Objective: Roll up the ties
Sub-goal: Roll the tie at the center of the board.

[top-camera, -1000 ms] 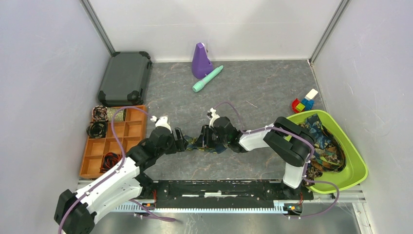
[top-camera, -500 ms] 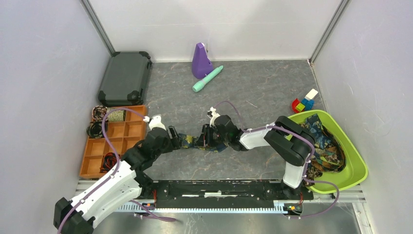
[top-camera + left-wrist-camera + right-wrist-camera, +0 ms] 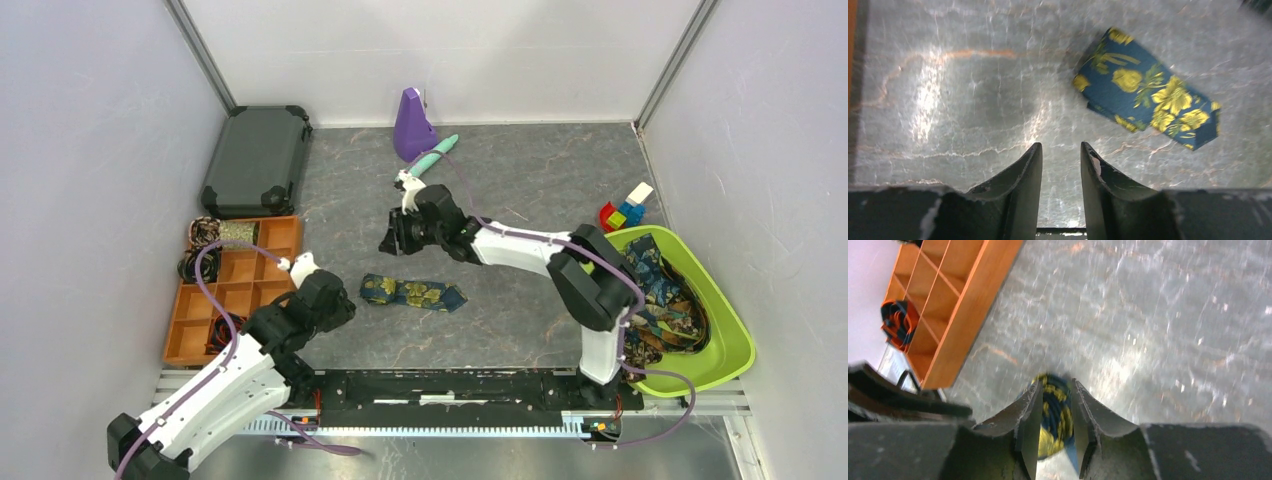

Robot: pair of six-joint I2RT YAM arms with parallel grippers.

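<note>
The folded navy-and-gold tie (image 3: 412, 292) lies flat on the worktop (image 3: 530, 180), long axis running left to right, and your left tool (image 3: 1060, 146), narrowly parted and empty, sits just off its left end, nearer than the right tool (image 3: 1054, 384), which is empty too.

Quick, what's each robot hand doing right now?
Left gripper: open, empty.
Right gripper: tie shows between its fingers; not held, it lies below them.
</note>
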